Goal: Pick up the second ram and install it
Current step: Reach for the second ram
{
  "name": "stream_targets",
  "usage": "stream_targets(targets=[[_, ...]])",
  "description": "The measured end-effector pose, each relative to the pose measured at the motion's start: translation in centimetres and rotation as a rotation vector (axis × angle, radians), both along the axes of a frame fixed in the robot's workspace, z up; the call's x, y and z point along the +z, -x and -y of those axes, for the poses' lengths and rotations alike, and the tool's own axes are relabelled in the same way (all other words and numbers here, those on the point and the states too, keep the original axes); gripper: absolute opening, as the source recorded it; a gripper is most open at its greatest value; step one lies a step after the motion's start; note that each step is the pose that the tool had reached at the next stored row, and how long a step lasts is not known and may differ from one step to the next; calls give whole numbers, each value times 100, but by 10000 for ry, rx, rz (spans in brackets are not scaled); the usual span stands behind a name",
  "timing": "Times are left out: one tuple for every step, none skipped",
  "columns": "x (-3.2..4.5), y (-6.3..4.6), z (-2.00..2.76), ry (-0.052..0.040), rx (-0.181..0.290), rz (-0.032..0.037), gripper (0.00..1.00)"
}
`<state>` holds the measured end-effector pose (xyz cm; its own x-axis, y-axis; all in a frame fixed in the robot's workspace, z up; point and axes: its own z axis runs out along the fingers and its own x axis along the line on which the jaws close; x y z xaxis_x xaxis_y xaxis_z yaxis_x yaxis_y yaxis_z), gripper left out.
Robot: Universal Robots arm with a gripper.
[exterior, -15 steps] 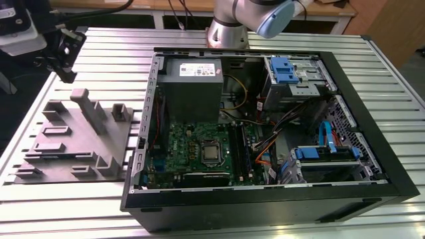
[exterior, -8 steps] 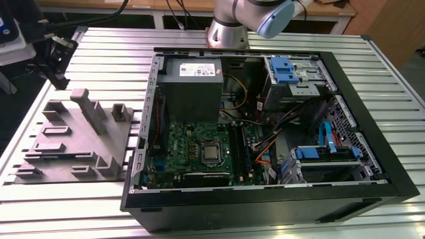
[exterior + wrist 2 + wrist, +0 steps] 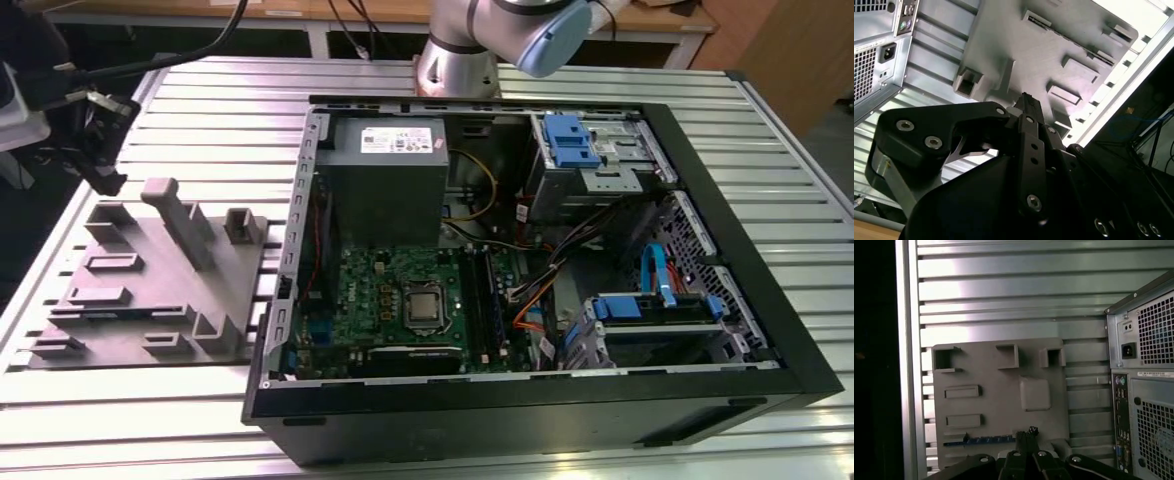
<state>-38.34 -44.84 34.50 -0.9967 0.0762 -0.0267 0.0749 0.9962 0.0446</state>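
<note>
The second ram, a thin dark blue circuit-board stick, stands on its long edge in a long slot of the grey moulded holder tray. It runs along the tray edge nearest my tool, from the corner farther from the computer to about halfway along that edge. I take it the slot is there to hold the stick at a known spot and angle, with its long top edge exposed for a pinch. In the first wrist view the black two-finger gripper hangs above that same tray edge, its tips just beside the inner end of the stick and not touching it. The fingers look pressed together with nothing between them, so I read the pincer as closed and empty. The tray sits on the slatted metal tabletop, toward its edge at the exterior view's left, just beside the open black computer case. The case lies on its side, which turns the green motherboard upward for reaching from above. I cannot tell from here whether any of its memory slots is filled.
</note>
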Motion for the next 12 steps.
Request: stream_targets(targets=[[-11,9,17,1,0,0,10],[-22,18,34,1,0,-1,10],[-34,26,49,0,0,0,10],[-47,34,62,0,0,0,10],[-61,42,76,0,0,0,10],[-75,53,90,0,0,0,10],[-91,64,104,0,0,0,10],[-106,75,119,1,-1,-1,10],[-122,85,132,0,-1,0,10],[-137,94,146,0,0,0,10],[-154,104,160,0,-1,0,10],[-170,113,172,0,0,0,10]])
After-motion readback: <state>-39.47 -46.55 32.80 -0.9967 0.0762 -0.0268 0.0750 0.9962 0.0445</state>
